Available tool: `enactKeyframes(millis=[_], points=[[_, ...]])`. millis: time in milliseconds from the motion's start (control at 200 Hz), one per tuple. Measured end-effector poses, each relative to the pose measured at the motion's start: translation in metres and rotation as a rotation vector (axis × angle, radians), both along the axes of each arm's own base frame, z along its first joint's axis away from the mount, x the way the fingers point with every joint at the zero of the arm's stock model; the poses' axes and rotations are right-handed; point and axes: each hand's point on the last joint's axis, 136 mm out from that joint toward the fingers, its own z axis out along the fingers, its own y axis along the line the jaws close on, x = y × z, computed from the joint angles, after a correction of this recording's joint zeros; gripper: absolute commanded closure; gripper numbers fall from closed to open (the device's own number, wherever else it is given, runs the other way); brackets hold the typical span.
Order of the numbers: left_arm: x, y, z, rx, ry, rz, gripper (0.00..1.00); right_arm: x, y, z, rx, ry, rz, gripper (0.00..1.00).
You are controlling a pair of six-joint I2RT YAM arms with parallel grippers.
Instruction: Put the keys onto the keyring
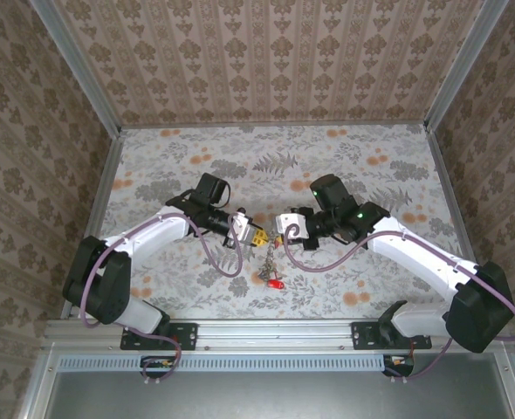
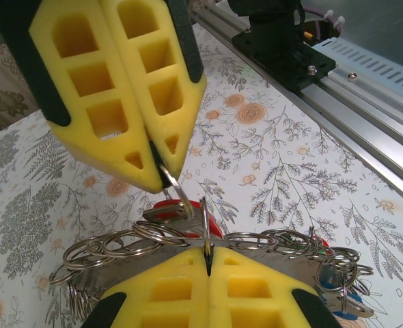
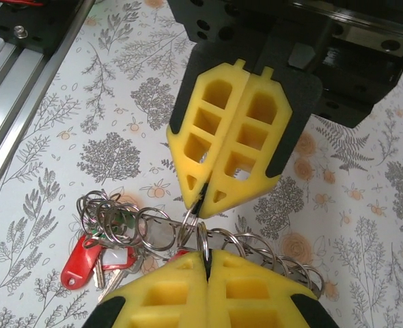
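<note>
Your left gripper [image 2: 207, 258] has its yellow, cut-out fingers pressed together on a thin grey metal keyring [image 2: 205, 229], which stands edge-on and upright between the tips. Facing it tip to tip, your right gripper [image 2: 158, 179] is also closed, pinching a neighbouring steel loop [image 2: 182, 197] that touches the keyring. From that pinch point a tangle of silvery split rings [image 2: 113, 246] spreads to both sides beneath the fingers. The small metal keys with red and green plastic heads [image 3: 95, 256] sit at the far end of that tangle, on the rail side of the right wrist view. In the top view the bunch trails from the grippers toward the near edge over the floral-patterned table [image 1: 397, 166].
</note>
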Motion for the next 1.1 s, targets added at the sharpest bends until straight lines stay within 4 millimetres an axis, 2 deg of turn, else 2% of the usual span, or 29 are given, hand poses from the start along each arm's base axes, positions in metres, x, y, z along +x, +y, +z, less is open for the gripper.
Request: enactKeyframes(millis=[530, 855, 1100], points=[[-0.002, -0.001, -0.001, 0.002, 0.006, -0.007, 1.0, -0.008, 0.004, -0.002, -0.018, -0.042, 0.066, 1.0], [0.003, -0.002, -0.009, 0.019, -0.035, 0.02, 1.0, -0.009, 0.01, 0.001, -0.009, -0.018, 0.085, 1.0], [0.008, -0.001, -0.01, 0.013, -0.083, 0.066, 1.0, -0.017, 0.009, -0.008, -0.035, 0.051, 0.104, 1.0]])
